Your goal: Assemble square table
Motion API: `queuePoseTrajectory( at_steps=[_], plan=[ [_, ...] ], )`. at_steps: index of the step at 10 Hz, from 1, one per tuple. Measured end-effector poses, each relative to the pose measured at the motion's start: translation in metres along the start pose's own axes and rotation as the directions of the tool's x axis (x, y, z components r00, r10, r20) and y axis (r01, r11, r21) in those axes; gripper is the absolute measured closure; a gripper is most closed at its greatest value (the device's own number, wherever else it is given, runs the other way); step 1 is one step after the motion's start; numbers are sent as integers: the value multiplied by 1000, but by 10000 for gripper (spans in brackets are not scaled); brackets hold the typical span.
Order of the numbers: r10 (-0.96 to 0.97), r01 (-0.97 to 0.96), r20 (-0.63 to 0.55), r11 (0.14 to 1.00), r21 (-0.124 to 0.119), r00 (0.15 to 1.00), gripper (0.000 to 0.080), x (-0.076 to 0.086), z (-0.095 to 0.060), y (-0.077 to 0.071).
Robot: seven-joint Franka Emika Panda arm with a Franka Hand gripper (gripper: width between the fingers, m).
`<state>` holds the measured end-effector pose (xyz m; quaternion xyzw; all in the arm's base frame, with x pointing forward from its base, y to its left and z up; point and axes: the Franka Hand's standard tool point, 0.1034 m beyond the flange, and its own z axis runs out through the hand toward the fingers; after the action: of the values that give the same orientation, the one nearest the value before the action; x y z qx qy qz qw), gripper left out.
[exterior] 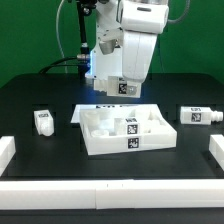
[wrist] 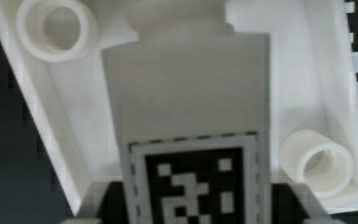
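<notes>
The square table's white top [exterior: 98,146] lies in the middle of the black table, with round sockets at its corners. My gripper [exterior: 123,97] hangs just over its far edge, shut on a chunky white leg [exterior: 125,88] that shows its black-and-white tag. In the wrist view that leg [wrist: 190,90] runs out from between my fingers [wrist: 126,207] over the top's inside, between two round sockets [wrist: 59,30] [wrist: 282,160]. One more leg [exterior: 43,122] lies at the exterior view's left and another [exterior: 195,116] at its right. A tagged piece [exterior: 130,126] stands inside the top.
Long plain white bars border the work area on the exterior view's left [exterior: 6,150], along the front [exterior: 110,190] and on the right [exterior: 215,152]. The marker board [exterior: 88,110] lies flat behind the top. The robot's base and cables stand at the back.
</notes>
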<state>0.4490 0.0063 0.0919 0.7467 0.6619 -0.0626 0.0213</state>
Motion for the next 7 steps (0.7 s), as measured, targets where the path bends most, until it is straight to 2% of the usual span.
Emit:
queuePoseTrajectory(
  at_steps=[1, 3, 4, 5, 7],
  plan=[
    [0, 0, 0, 1000, 4, 1000, 512, -2, 1, -1],
    [-58, 59, -5, 997, 57, 998, 512, -41, 23, -33],
    [-60, 61, -12, 994, 92, 998, 512, -63, 38, -49],
    [-42, 43, -12, 993, 114, 999, 512, -71, 46, -51],
    [-47, 48, -12, 993, 112, 999, 512, -69, 45, -50]
  ],
)
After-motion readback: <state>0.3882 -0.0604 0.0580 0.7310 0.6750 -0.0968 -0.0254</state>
